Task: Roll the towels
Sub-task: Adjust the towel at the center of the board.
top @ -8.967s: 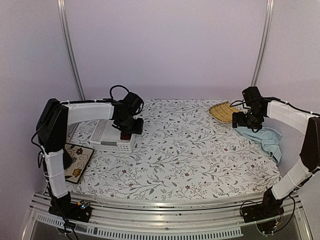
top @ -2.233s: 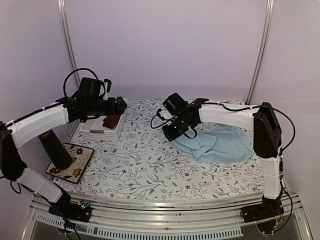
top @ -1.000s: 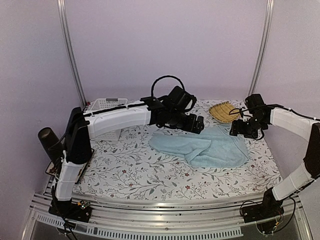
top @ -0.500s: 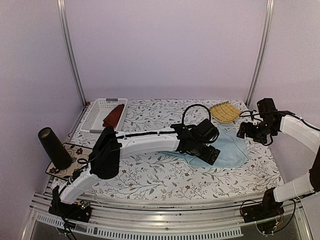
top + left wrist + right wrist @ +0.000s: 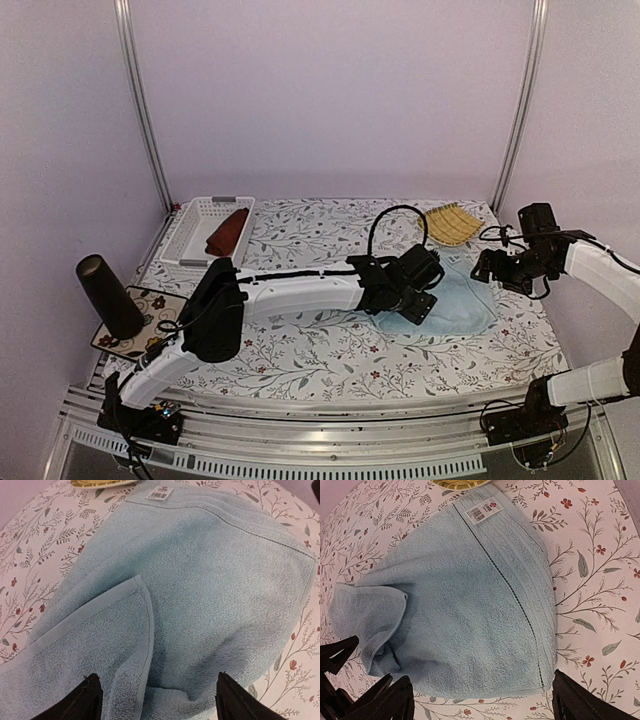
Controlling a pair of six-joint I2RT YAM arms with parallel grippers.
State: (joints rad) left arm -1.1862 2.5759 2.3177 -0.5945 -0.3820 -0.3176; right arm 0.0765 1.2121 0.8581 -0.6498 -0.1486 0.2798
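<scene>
Lying under left gripper: blue towel

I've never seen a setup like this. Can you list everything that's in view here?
light blue towel: 1, pale blue, partly folded, right side of the table
dark red towel: 1, rust red, looks rolled, inside the basket
basket: 1, white, back left
woven mat: 1, yellow, back right, by the blue towel's far edge
cylinder: 1, dark, standing on the tile
tile: 1, flower-patterned, near left
table: 1, floral cover
left gripper: 1, black, open over the blue towel
right gripper: 1, black, open, at that towel's right
</scene>
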